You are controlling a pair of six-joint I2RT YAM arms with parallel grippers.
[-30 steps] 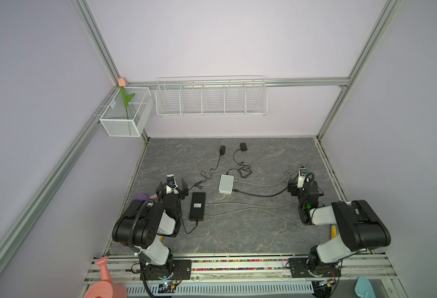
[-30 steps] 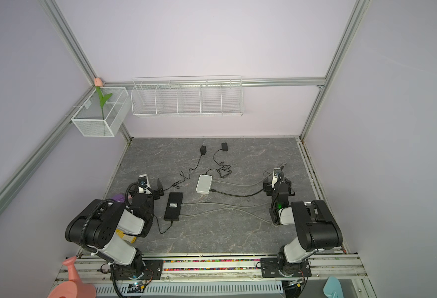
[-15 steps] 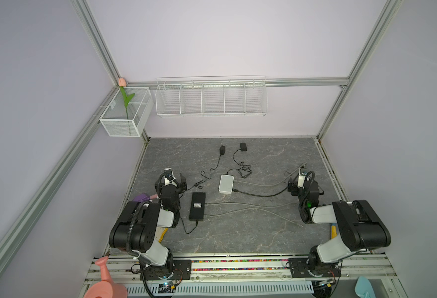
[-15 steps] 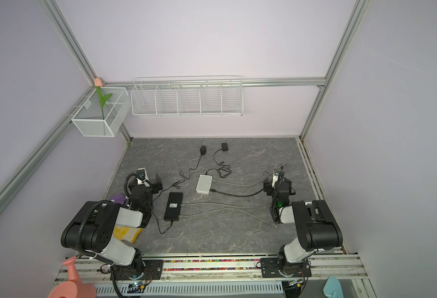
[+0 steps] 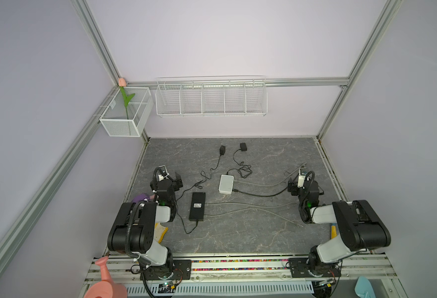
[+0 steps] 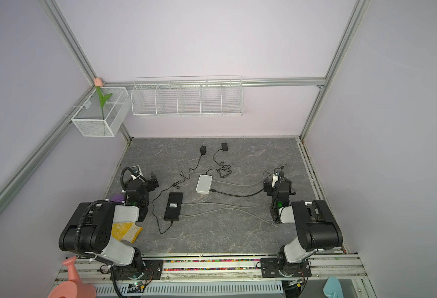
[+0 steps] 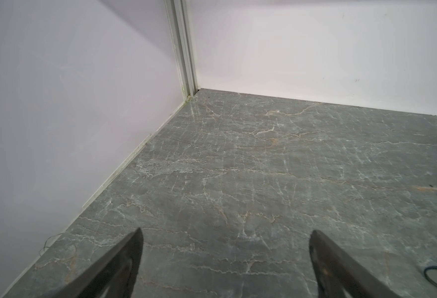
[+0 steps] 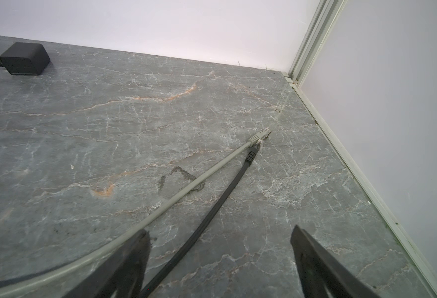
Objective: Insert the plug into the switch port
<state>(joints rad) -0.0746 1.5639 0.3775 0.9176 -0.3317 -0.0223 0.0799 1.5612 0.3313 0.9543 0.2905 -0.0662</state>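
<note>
Two grippers: both stand with jaws spread wide, nothing held between them.
Left gripper [image 7: 226, 232]: low over a bare stretch of the grey marbled tabletop [image 7: 264, 167], facing the back left corner of the walls.
Right gripper [image 8: 220, 231]: low over the tabletop near the right wall; a black cable [image 8: 212, 209] runs out between its fingers and a grey round cable [image 8: 176, 198] passes by one finger.
Plugs: the grey cable's plug [image 8: 261, 134] and the black cable's plug [image 8: 251, 154] lie loose on the tabletop, touching or nearly so, ahead of the right gripper.
Switches: the small white box switch [image 5: 226, 184] sits mid-table, with both cables joined at its right edge; the flat black rectangular switch [image 5: 197, 206] lies nearer the left arm.
Back of table: two small black power adapters [image 5: 222, 149] [image 5: 243, 146].
</note>
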